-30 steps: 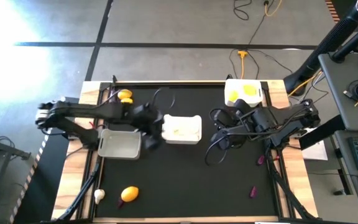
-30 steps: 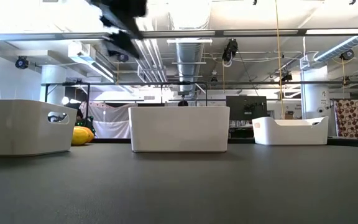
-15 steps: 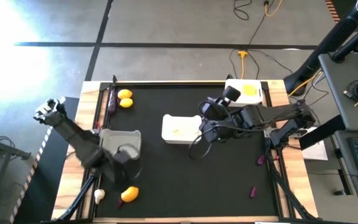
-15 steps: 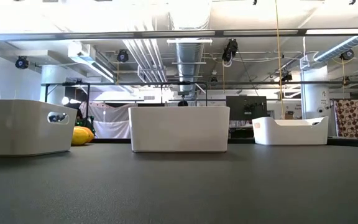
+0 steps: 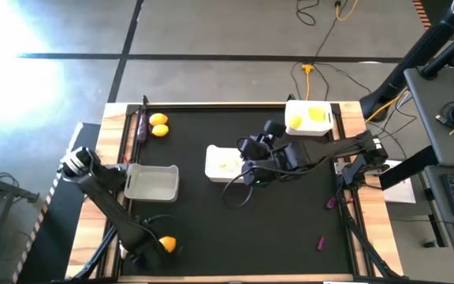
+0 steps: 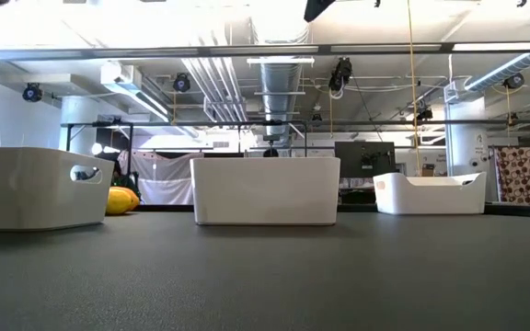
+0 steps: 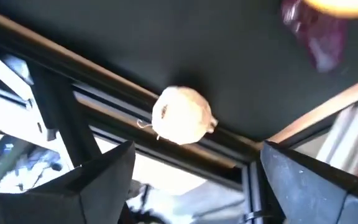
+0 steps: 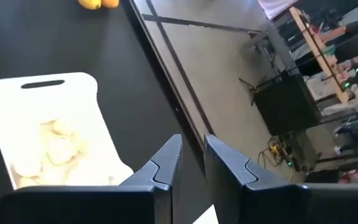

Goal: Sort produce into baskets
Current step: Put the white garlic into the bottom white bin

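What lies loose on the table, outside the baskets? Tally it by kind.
Citrus fruits: 3
Eggplant: 1
Garlic bulb: 1
Small purple pieces: 3
Total: 8
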